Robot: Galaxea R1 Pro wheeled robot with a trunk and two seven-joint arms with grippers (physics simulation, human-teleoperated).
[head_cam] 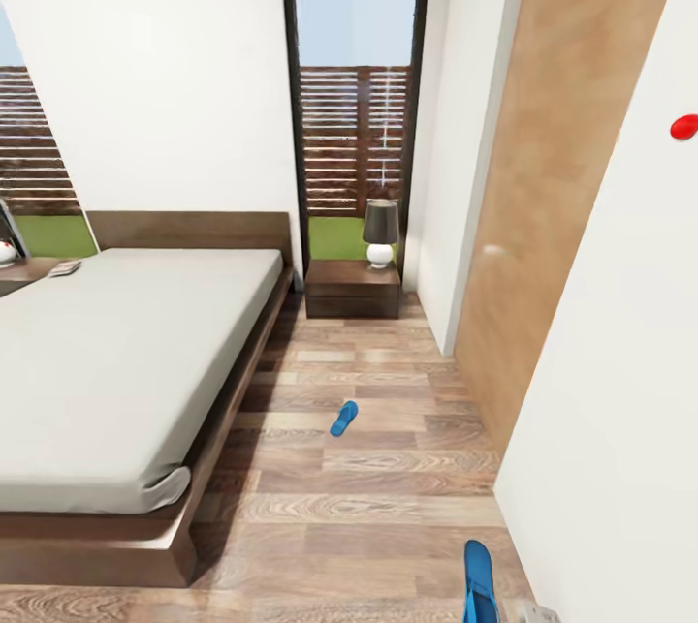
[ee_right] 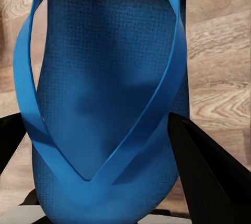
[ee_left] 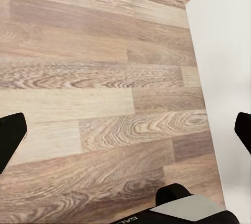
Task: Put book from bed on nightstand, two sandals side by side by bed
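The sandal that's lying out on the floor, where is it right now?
In the head view, that sandal lies on the wood floor, apart from the bed on its window-side aisle, between the bed frame and the wooden door, short of the nightstand.

Left gripper has black, blunt-tipped fingers and a black body with a light grey panel and partly cut-off white lettering. Right gripper fingers are black, wedge-shaped and matte.
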